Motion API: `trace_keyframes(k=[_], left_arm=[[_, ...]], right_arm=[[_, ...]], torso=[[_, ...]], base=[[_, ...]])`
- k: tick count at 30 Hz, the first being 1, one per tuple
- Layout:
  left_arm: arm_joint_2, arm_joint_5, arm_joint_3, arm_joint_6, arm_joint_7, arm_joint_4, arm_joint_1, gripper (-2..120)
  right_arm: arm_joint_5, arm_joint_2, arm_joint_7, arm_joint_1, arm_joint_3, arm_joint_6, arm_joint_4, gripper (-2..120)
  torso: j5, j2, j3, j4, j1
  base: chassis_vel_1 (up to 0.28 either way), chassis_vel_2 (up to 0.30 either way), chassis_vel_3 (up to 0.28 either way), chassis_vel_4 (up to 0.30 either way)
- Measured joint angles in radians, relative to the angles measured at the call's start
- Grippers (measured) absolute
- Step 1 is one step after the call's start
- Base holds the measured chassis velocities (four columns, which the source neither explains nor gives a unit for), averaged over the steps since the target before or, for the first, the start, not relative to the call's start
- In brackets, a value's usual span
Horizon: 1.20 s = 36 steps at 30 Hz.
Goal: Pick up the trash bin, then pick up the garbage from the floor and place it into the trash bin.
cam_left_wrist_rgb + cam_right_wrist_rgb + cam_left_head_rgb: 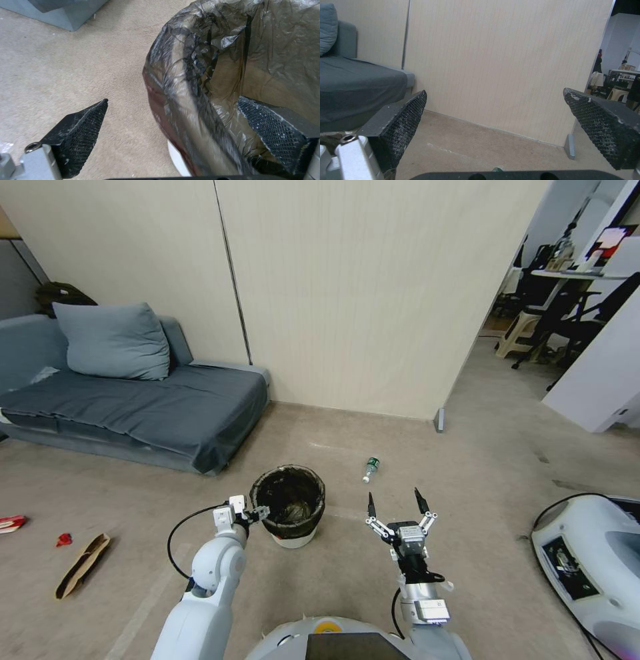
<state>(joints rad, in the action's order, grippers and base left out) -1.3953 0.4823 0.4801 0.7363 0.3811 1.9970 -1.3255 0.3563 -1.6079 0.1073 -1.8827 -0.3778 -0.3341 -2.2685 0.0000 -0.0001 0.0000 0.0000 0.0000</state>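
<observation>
I see the trash bin [289, 505] standing on the floor near the sofa [133, 407]. My left tool [259, 513] straddles its bag-lined rim, fingers apart, one inside and one outside. A small bottle [371, 469] lies just beyond. My right tool [397, 506] hangs spread wide, holding nothing.

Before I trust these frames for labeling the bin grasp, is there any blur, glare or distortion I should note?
Head view: wide-angle bending, the walls lean and curve outward; even light, soft shadow under the trash bin. Left wrist view: the bin's bag rim is smeared close to the left gripper, with sheen on the crinkled plastic. Right wrist view: the right gripper pads and wall look sharp, the far room dimmer.
</observation>
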Motion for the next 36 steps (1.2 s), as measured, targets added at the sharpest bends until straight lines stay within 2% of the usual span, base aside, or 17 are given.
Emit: trace_keyframes(k=[10, 12, 14, 15, 16, 19, 21, 23, 25, 28, 30, 31, 33, 35, 36], left_arm=[[-0.005, 0.014, -0.009, -0.001, -0.016, -0.057, 0.04, 97], [-0.009, 0.013, -0.012, -0.001, -0.017, -0.071, 0.045, 88], [-0.01, 0.013, -0.012, -0.001, -0.017, -0.076, 0.047, 85], [-0.011, 0.013, -0.013, -0.001, -0.017, -0.086, 0.051, 79], [-0.011, 0.013, -0.013, -0.001, -0.017, -0.086, 0.051, 79], [-0.015, 0.013, -0.016, -0.001, -0.017, -0.104, 0.057, 65], [-0.017, 0.013, -0.017, -0.001, -0.017, -0.107, 0.057, 61], [-0.023, 0.014, -0.022, -0.001, -0.014, -0.109, 0.051, 49], [-0.024, 0.015, -0.024, -0.002, -0.012, -0.109, 0.049, 46], [-0.024, 0.015, -0.025, -0.003, -0.007, -0.116, 0.047, 30], [-0.024, 0.015, -0.025, -0.003, -0.005, -0.117, 0.047, 28], [-0.024, 0.015, -0.025, -0.004, -0.002, -0.12, 0.047, 21], [-0.024, 0.015, -0.025, -0.004, -0.001, -0.121, 0.047, 17], [-0.025, 0.013, -0.024, -0.004, -0.001, -0.125, 0.044, 7], [-0.025, 0.013, -0.024, -0.004, -0.001, -0.125, 0.044, 7]], right_arm=[[0.007, 0.0, -0.003, 0.001, 0.004, -0.003, 0.006, 100], [0.02, 0.0, -0.01, 0.003, 0.013, -0.007, 0.013, 100], [0.021, 0.0, -0.011, 0.003, 0.015, -0.008, 0.014, 100], [0.024, 0.0, -0.012, 0.003, 0.016, -0.009, 0.015, 100], [0.024, 0.0, -0.012, 0.003, 0.016, -0.009, 0.015, 100], [0.025, 0.0, -0.013, 0.004, 0.017, -0.009, 0.017, 100], [0.025, 0.0, -0.013, 0.004, 0.017, -0.01, 0.017, 100], [0.026, 0.0, -0.014, 0.004, 0.017, -0.01, 0.019, 100], [0.027, 0.0, -0.014, 0.005, 0.018, -0.011, 0.02, 100], [0.029, 0.0, -0.015, 0.006, 0.019, -0.013, 0.025, 100], [0.029, 0.0, -0.016, 0.006, 0.019, -0.013, 0.026, 100], [0.03, 0.0, -0.016, 0.006, 0.02, -0.013, 0.026, 100], [0.03, 0.0, -0.016, 0.006, 0.02, -0.013, 0.026, 100], [0.031, 0.0, -0.014, 0.006, 0.021, -0.013, 0.026, 100], [0.031, 0.0, -0.014, 0.006, 0.021, -0.013, 0.026, 100]], torso=[[-0.0001, 0.0, 0.0, -0.0001, 0.0], [0.0001, 0.0, 0.0, 0.0, 0.0], [0.0, 0.0, 0.0, 0.0001, 0.0], [-0.0001, 0.0, 0.0, 0.0, 0.0], [-0.0001, 0.0, 0.0, 0.0, 0.0], [0.0, 0.0, 0.0, 0.0, 0.0], [0.0, 0.0, 0.0, 0.0, 0.0], [0.0, 0.0, 0.0, 0.0001, 0.0], [0.0001, 0.0, 0.0, 0.0, 0.0], [0.0004, 0.0, 0.0, 0.0001, 0.0], [0.0004, 0.0, 0.0, 0.0001, 0.0], [0.0005, 0.0, 0.0, 0.0002, 0.0], [0.0006, 0.0, 0.0, 0.0002, 0.0], [0.0006, 0.0, 0.0, 0.0002, 0.0], [0.0006, 0.0, 0.0, 0.0002, 0.0]], base=[[0.0, 0.0, 0.0, 0.0], [0.0, 0.0, 0.0, 0.0], [0.0, 0.0, 0.0, 0.0], [0.0, 0.0, 0.0, 0.0], [0.0, 0.0, 0.0, 0.0], [0.0, 0.0, 0.0, 0.0], [0.0, 0.0, 0.0, 0.0], [0.0, 0.0, 0.0, 0.0], [0.0, 0.0, 0.0, 0.0], [0.0, 0.0, 0.0, 0.0], [0.0, 0.0, 0.0, 0.0], [0.0, 0.0, 0.0, 0.0], [0.0, 0.0, 0.0, 0.0], [0.0, 0.0, 0.0, 0.0], [0.0, 0.0, 0.0, 0.0]])
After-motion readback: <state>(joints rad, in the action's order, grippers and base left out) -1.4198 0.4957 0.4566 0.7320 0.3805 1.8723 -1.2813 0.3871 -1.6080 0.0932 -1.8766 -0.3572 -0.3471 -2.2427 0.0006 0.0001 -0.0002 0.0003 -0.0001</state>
